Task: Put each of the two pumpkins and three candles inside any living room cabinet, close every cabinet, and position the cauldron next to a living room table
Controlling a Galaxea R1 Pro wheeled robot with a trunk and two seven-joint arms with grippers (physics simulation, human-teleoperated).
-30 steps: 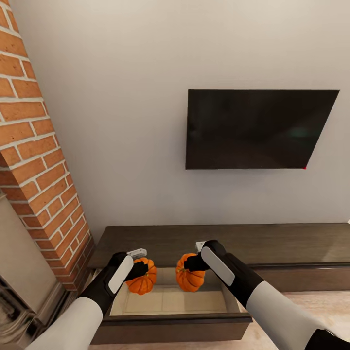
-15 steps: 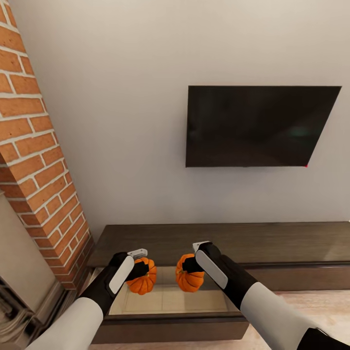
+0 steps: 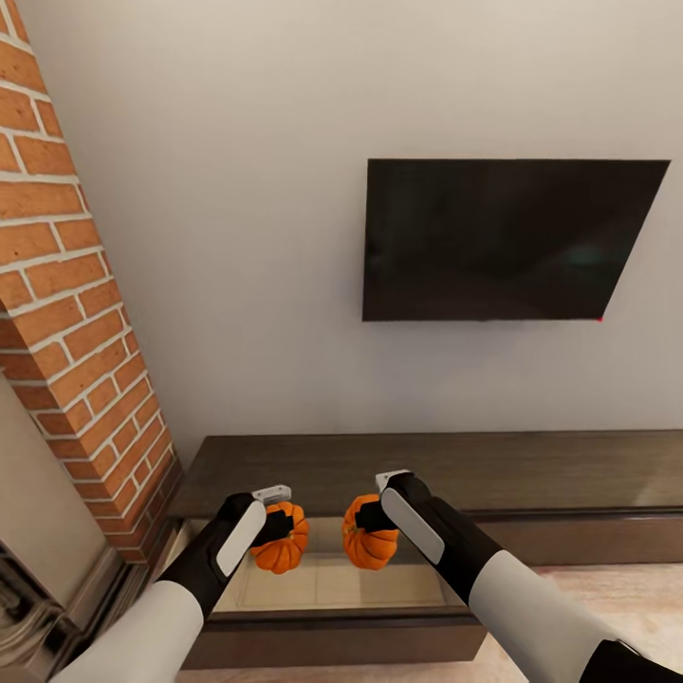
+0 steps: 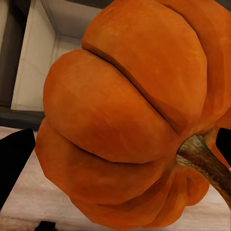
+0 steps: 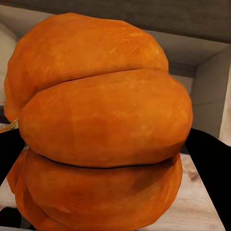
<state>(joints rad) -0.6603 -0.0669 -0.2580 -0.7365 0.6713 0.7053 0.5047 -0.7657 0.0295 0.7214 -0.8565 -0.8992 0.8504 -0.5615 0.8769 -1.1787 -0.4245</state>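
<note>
Two pumpkins (image 3: 281, 538) (image 3: 368, 532), each clamped in jaws, have barely moved, still hovering over the open drawer (image 3: 332, 583), ready to drop.

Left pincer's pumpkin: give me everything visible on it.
The pumpkin in the left pincer is small, round and orange, with deep ribs and a matte, mottled skin. Its brownish woody stem points sideways, so it hangs tilted. The black fingers clamp it from both sides, holding it above the open drawer with its pale inside.

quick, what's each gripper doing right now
Left gripper: shut on the left pumpkin, above the open cabinet drawer.
Right gripper: shut on the right pumpkin, above the same drawer.
</note>
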